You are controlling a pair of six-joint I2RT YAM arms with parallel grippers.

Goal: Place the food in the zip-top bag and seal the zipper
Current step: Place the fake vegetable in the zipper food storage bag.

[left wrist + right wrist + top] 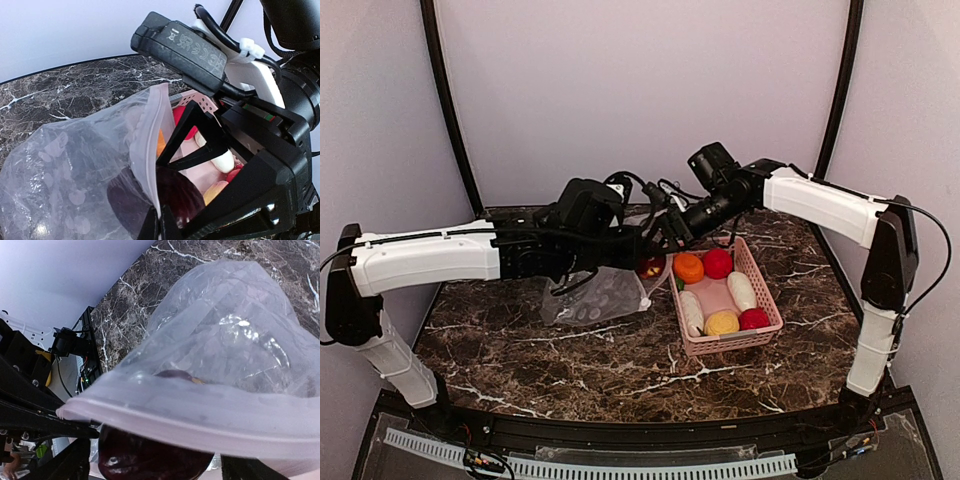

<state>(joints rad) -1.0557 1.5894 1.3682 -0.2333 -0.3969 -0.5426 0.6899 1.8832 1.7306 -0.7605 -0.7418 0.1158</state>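
The clear zip-top bag lies left of the pink basket, its mouth lifted toward the basket. My left gripper is shut on the bag's white zipper strip and holds the mouth edge up; it also shows in the top view. My right gripper is open at a dark maroon ball right at the bag's mouth, just under the zipper strip. The ball also shows in the left wrist view. A dark shape shows through the bag wall. The slider is not visible.
The pink basket stands right of the bag, holding an orange ball, red balls, a yellow ball and white radishes. Both arms cross closely above the bag's mouth. Curved dark rails rise at the back.
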